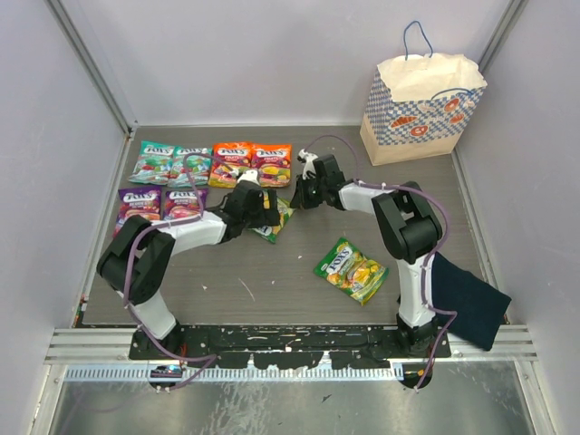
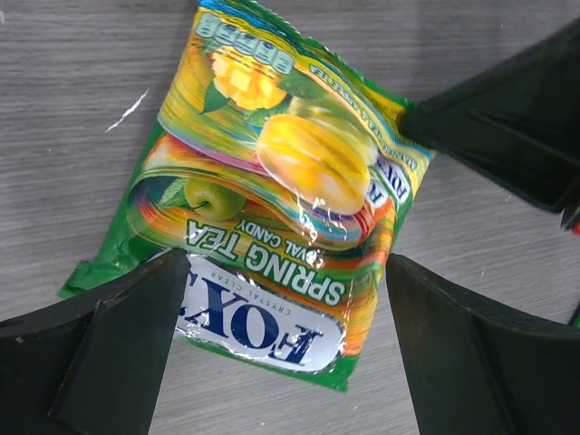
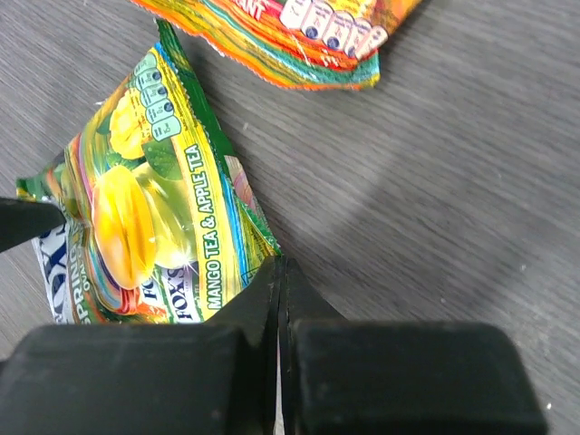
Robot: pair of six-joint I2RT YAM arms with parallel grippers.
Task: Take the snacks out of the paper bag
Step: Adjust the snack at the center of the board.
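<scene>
The paper bag [image 1: 421, 104] stands upright at the back right, apart from both arms. Teal [image 1: 170, 163], orange [image 1: 252, 164] and purple [image 1: 161, 203] snacks lie in rows at the back left. A green-yellow packet [image 2: 272, 154] lies flat on the table. My left gripper [image 2: 285, 272] hangs open over its logo end, a finger on each side. My right gripper [image 3: 279, 265] is shut, its tips meeting on that same packet's [image 3: 145, 208] side edge, which looks crumpled into the jaws. Another green-yellow packet [image 1: 352, 269] lies alone toward the front.
A dark navy folded cloth [image 1: 467, 304] lies at the front right beside the right arm's base. An orange packet's edge [image 3: 299, 36] lies just beyond the right gripper. Grey walls close in the table on three sides.
</scene>
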